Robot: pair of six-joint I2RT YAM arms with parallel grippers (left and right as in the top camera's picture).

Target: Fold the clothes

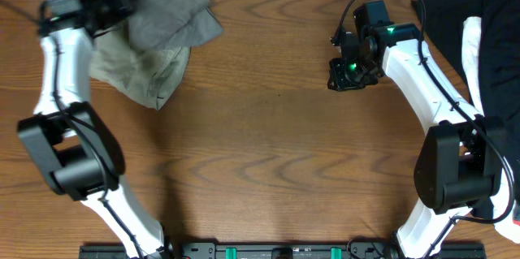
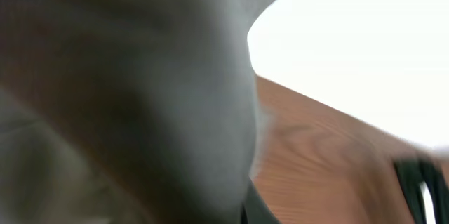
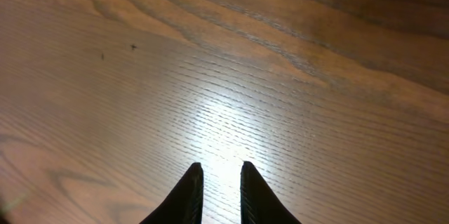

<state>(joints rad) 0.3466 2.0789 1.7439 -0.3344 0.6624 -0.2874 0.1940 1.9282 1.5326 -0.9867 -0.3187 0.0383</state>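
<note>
Grey cotton dominates the far-left corner of the overhead view. A crumpled grey garment (image 1: 172,14) lies there, overlapping the top of a khaki-green garment (image 1: 140,72) that spreads out just below it on the wooden worktop (image 1: 260,145). The left end effector (image 1: 114,3) sits at the left edge of the grey garment, in contact with the cloth. Its fingers are hidden from this camera. At the far-right edge lies a black garment (image 1: 451,15), with a white garment (image 1: 471,48) running along it. The right arm partly covers both. The right end effector (image 1: 340,74) is positioned over bare wood, well apart from every garment.

In the left wrist view, the picture is blurred. The grey garment (image 2: 140,97) fills the left and centre of the frame, close to the lens. A strip of worktop (image 2: 316,147) shows at lower right. The left end effector is grasping the grey garment.

In the right wrist view, the right end effector (image 3: 217,173) points at the bare worktop (image 3: 210,55). Its two dark fingertips (image 3: 189,178) are clenched to a narrow gap with nothing between them. A bright reflection lies on the wood just ahead of the tips.
</note>
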